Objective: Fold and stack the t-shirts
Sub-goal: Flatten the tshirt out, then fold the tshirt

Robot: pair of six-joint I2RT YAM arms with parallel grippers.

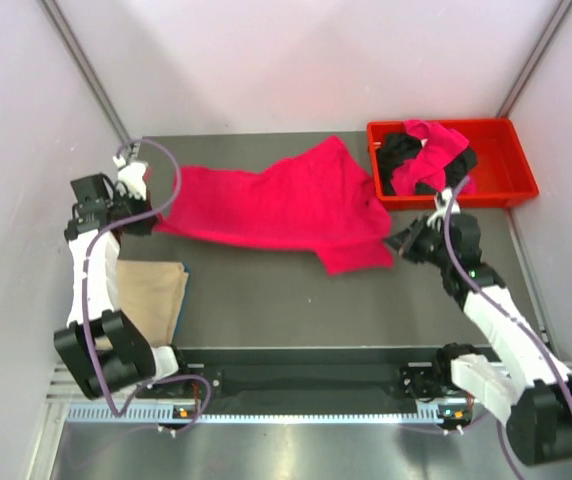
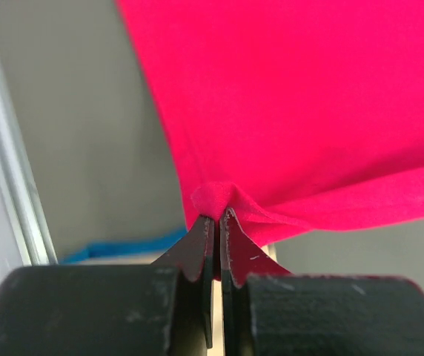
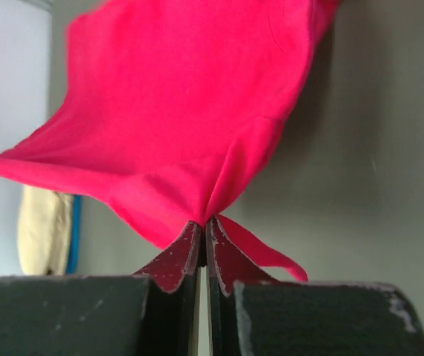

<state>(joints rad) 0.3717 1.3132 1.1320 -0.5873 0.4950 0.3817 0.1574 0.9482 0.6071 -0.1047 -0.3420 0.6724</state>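
A magenta-pink t-shirt is stretched between my two grippers over the middle of the dark table. My left gripper is shut on its left edge, seen as a pinched fold in the left wrist view. My right gripper is shut on its right edge, also seen in the right wrist view. A folded tan-beige t-shirt lies at the near left and shows in the right wrist view. A black t-shirt and another magenta-pink one lie crumpled in the red tray.
The red plastic tray stands at the far right corner. White walls close in the table on the left, back and right. A metal rail runs along the near edge by the arm bases.
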